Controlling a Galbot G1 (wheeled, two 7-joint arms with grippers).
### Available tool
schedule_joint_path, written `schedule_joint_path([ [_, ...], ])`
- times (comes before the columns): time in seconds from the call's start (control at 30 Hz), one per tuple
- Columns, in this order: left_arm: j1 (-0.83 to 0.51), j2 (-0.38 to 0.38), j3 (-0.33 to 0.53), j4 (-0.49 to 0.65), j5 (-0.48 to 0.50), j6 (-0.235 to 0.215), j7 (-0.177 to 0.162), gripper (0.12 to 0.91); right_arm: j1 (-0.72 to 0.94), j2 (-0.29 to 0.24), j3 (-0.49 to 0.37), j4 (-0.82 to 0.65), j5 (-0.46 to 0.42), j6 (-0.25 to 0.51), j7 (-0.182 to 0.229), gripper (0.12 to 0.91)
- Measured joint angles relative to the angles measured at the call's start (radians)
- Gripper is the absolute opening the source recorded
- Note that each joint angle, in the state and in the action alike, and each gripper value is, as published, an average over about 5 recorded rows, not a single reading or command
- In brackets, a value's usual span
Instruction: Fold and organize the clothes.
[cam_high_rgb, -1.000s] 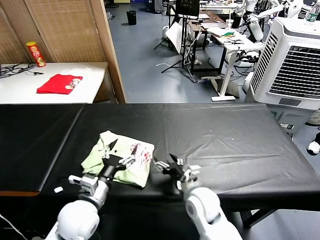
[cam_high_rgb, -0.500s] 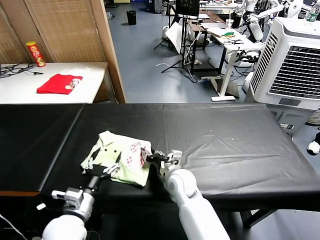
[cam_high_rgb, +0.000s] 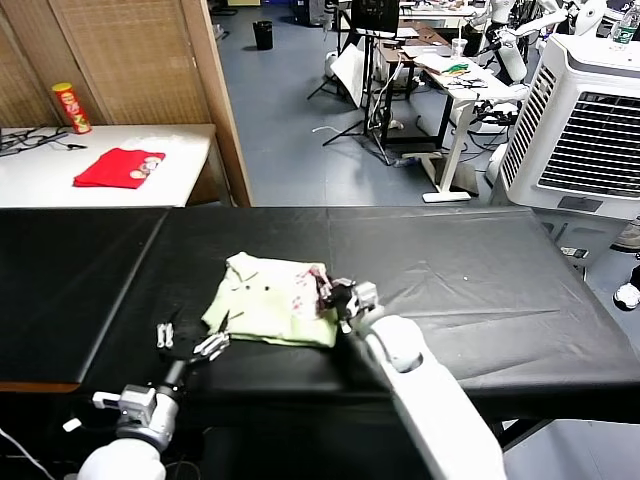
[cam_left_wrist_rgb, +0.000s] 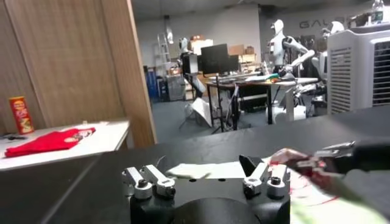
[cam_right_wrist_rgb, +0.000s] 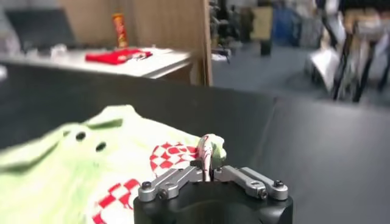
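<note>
The clothes, a pale green shirt with a collar, dark buttons and red floral print, lie mostly flat in a rough rectangle on the black table, a little left of its middle. My right gripper is at the shirt's right edge, shut on a pinched fold of fabric; in the right wrist view the gripper holds that fold upright between its fingers, the shirt spread beyond. My left gripper stands open near the front edge, just left of the shirt and apart from it. The left wrist view shows it empty.
A white side table at the back left holds a small red folded garment and a crisps can. A wooden partition stands behind the black table. A large air cooler is at the far right.
My right gripper went to the shirt's right edge, closed on it and dragged the shirt right and away from me. My left gripper drew back off the shirt toward the front edge.
</note>
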Motion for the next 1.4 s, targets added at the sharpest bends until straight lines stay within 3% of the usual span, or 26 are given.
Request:
schedule_joint_path([
  [0.07,0.001,0.0,-0.007,0.01,-0.014,-0.022,-0.002,0.798,0.004,-0.045,-0.003,0.004,-0.029,0.044,-0.02,0.368],
  [0.17,0.002,0.0,-0.018,0.029,-0.026,-0.06,0.006,0.798,-0.019,-0.108,0.007,0.046,-0.052,0.105,-0.015,0.535],
  [0.3,0.009,0.004,-0.024,0.041,-0.031,-0.058,0.006,0.798,-0.111,-0.17,0.041,0.158,-0.064,0.146,0.028,0.736],
  [0.4,0.023,0.015,-0.025,0.035,-0.037,-0.048,-0.01,0.798,-0.23,-0.188,0.089,0.274,-0.062,0.17,0.079,0.789],
  [0.77,0.141,0.059,-0.048,-0.032,-0.072,-0.045,-0.017,0.798,-0.77,-0.133,0.306,0.63,-0.067,0.272,0.269,0.798],
  [0.9,0.2,0.064,-0.06,-0.059,-0.104,-0.012,-0.033,0.798,-0.919,-0.11,0.356,0.728,-0.063,0.278,0.319,0.798],
  [1.07,0.268,0.068,-0.084,-0.104,-0.169,0.047,-0.063,0.798,-1.071,-0.085,0.38,0.823,-0.053,0.248,0.38,0.798],
  [1.2,0.313,0.074,-0.113,-0.137,-0.196,0.07,-0.066,0.798,-1.165,-0.067,0.374,0.87,-0.048,0.222,0.433,0.798],
  [1.4,0.355,0.078,-0.145,-0.162,-0.227,0.091,-0.062,0.798,-1.232,-0.06,0.37,0.894,-0.048,0.216,0.449,0.798],
])
